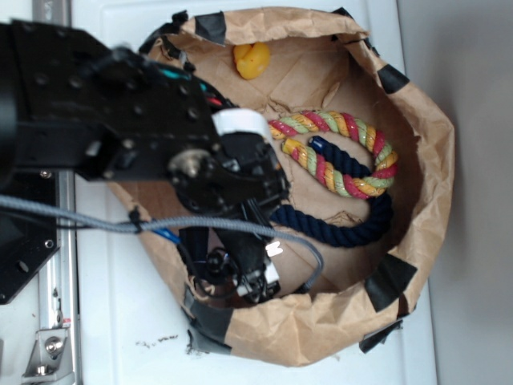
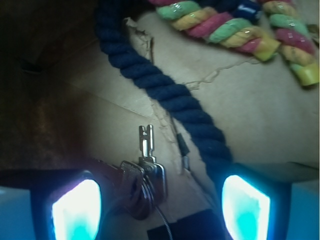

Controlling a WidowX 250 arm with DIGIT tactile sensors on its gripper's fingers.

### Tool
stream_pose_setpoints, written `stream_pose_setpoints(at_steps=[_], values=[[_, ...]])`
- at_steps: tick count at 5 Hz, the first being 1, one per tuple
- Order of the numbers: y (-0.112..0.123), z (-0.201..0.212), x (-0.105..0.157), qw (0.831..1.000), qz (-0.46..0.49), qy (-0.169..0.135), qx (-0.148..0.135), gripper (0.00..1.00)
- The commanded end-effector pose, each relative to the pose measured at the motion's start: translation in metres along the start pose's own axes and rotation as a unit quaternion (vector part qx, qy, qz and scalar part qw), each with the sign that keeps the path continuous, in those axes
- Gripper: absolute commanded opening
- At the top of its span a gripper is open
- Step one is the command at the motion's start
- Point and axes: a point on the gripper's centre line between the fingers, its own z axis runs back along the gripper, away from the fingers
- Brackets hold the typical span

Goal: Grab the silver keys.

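Straddling the silver keys [image 2: 146, 172], the gripper [image 2: 160, 207] stood with fingers apart, keys lying between the pads on brown paper. Navy rope [image 2: 165, 92] ran just beside one finger [image 2: 245, 207]; striped rope [image 2: 235, 31] lay beyond. No legible writing.

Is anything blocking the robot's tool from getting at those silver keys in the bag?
Nothing visible does. The silver keys lie bare between the open tool's fingers; the navy rope runs close past one finger, not over them.

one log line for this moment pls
phase: approach | gripper: open, straddling silver keys | keys: on paper bag floor, not gripped | navy rope: beside right finger
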Motion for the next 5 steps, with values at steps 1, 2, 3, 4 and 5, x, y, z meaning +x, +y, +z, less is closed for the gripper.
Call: stream_pose_setpoints(at_steps=[1,2,3,4,5], values=[[-0.024,0.001,-0.001,0.999,-0.033,-0.002,-0.04,1.0],[-0.038,-0.003,-0.008,0.997,-0.046,0.01,-0.056,1.0],[-0.046,-0.012,-0.019,0.995,-0.065,0.044,-0.069,1.0],[-0.047,-0.021,-0.026,0.994,-0.08,0.055,-0.056,1.0],[-0.039,-0.027,-0.034,0.991,-0.101,0.085,-0.032,1.0]])
